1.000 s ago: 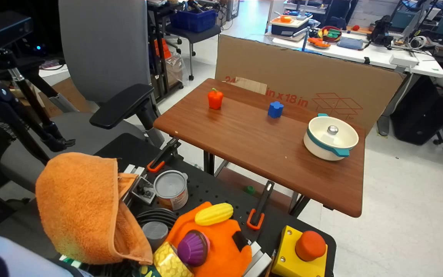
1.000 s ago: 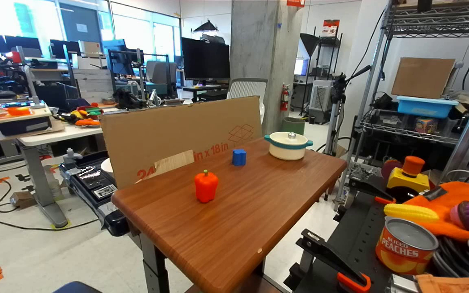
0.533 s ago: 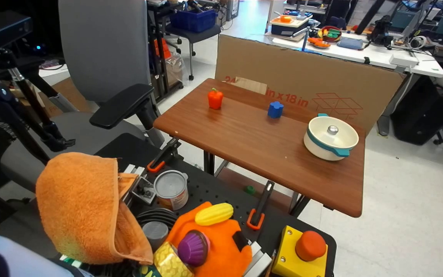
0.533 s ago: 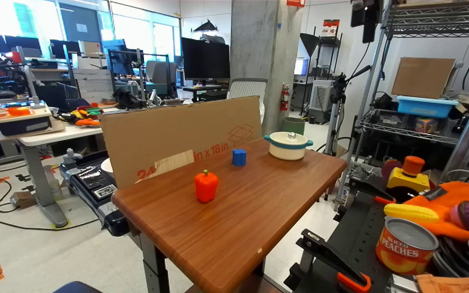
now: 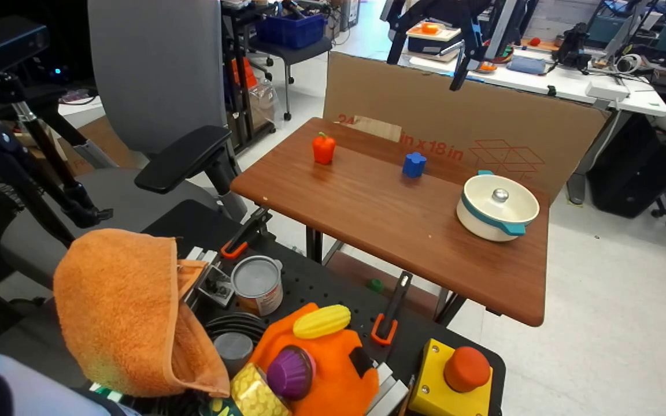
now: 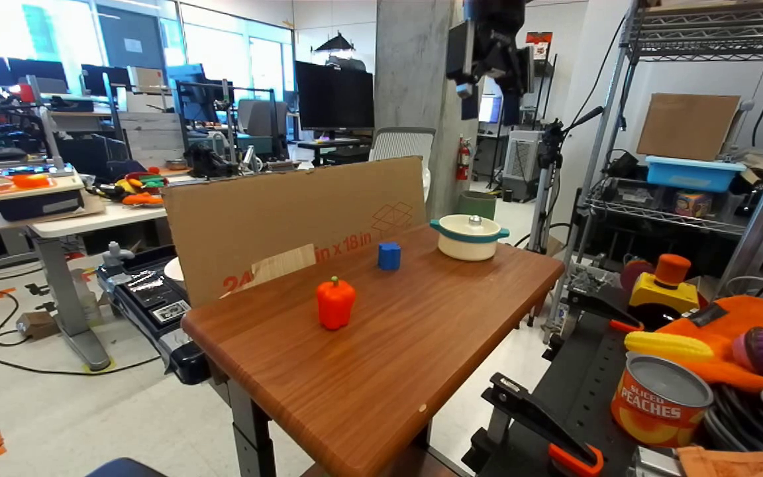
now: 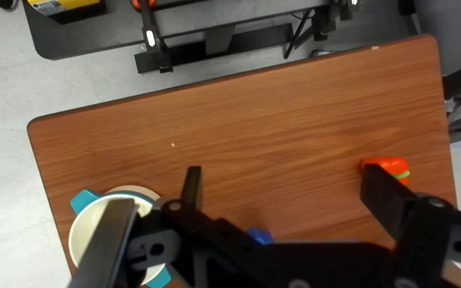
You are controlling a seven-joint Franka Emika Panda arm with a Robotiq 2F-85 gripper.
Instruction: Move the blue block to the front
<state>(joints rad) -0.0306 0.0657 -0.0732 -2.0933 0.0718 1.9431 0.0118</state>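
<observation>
1. Overhead in an exterior view, the Robotiq gripper (image 5: pixel 425 70) hangs in the air with its 2 fingers spread, well apart from everything on the wooden table (image 5: pixel 362 202).
2. In that view the flower-shaped blue block (image 5: pixel 414 165) stands on the table near the edge by the cardboard panel (image 5: pixel 483 104), between the orange-red bell pepper (image 5: pixel 324 149) and the lidded cream pot (image 5: pixel 492 209) with teal handles.
3. Across the table from the panel, a black pegboard bench (image 5: pixel 315 280) carries 2 bar clamps (image 5: pixel 395 301), an orange cloth (image 5: pixel 333 361) with a yellow corn cob (image 5: pixel 321 321) and a purple cupcake (image 5: pixel 289 372) on it, and a yellow box (image 5: pixel 432 381) topped by an orange-red push button (image 5: pixel 467 368).
4. In an exterior view, the gripper (image 6: pixel 490 111) shows higher than the pot, its 2 fingertips pointing down with a gap between them.
5. There the blue block (image 6: pixel 389 256) stands between the pepper and the pot, touching neither, and a can (image 6: pixel 658 404) on the bench reads "SLICED PEACHES".
6. In the wrist view the fingers (image 7: pixel 386 204) stand wide apart, with table wood showing between them.
7. Only a bit of the blue block (image 7: pixel 260 235) shows past the gripper's dark body, so its outline is hard to judge there; a finger overlaps the pepper, and the pot is partly covered.
</observation>
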